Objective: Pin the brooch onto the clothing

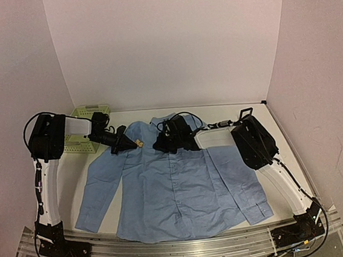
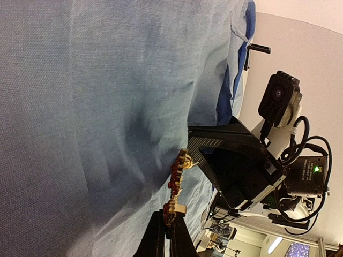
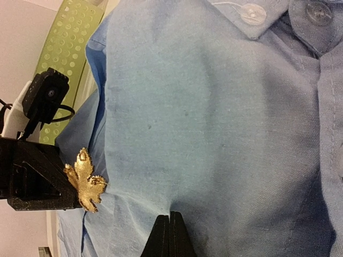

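Note:
The clothing (image 1: 177,188), a light blue button-up shirt, lies flat and face up on the table. My left gripper (image 1: 134,143) is over the shirt's upper left chest, shut on the brooch (image 1: 139,143). In the left wrist view the brooch (image 2: 177,182) stands edge-on above the gripper (image 2: 167,225), close to the fabric (image 2: 80,107). The right wrist view shows the brooch's gold leaf-shaped back (image 3: 84,179) against the left fingers (image 3: 32,176). My right gripper (image 3: 169,219) is shut on a pinch of shirt cloth (image 3: 214,134) below the collar, with creases running into its tips.
A pale green perforated basket (image 1: 86,127) stands at the back left beside the left arm and also shows in the right wrist view (image 3: 75,48). White walls close in the table on three sides. The two grippers are close together over the shirt's chest.

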`<state>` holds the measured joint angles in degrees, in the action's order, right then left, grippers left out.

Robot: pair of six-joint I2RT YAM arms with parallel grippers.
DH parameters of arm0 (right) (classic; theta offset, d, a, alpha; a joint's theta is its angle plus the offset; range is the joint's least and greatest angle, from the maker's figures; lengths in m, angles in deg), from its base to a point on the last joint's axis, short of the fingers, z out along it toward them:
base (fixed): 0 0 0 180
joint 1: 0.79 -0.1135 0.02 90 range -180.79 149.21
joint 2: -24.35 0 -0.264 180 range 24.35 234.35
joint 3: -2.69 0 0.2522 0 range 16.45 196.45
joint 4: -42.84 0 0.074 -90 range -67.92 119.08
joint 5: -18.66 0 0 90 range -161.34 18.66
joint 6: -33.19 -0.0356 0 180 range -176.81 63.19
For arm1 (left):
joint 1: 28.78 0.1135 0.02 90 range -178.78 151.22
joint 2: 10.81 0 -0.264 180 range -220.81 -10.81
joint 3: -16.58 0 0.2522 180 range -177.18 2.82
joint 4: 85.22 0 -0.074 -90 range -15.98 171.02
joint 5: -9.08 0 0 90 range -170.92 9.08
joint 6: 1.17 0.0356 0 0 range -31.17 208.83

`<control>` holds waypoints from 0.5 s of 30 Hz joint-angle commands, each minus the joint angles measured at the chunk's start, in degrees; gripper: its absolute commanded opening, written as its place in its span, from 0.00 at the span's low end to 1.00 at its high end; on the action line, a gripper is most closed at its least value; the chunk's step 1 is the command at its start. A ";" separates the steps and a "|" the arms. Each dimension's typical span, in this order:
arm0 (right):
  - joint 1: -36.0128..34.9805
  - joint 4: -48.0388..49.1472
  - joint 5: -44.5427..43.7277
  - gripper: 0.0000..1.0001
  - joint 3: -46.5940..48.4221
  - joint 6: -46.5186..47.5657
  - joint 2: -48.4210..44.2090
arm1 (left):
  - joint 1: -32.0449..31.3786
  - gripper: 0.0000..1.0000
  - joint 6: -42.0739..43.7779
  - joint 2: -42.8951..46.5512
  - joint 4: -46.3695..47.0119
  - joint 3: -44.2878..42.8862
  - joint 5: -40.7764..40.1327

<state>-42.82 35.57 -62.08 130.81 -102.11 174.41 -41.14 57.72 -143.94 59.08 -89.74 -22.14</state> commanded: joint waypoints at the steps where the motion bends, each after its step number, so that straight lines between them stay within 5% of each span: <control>1: 0.45 1.21 0.20 0.00 -0.13 -1.67 1.47 | 0.20 0.00 -0.99 -0.62 2.76 0.79 2.08; 15: 0.46 1.07 0.53 0.00 -0.90 -5.07 3.36 | -0.33 0.00 -13.18 0.25 16.85 6.42 5.30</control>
<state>-42.54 37.68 -61.81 130.81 -105.77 175.31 -41.14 49.96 -144.30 69.11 -85.14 -19.37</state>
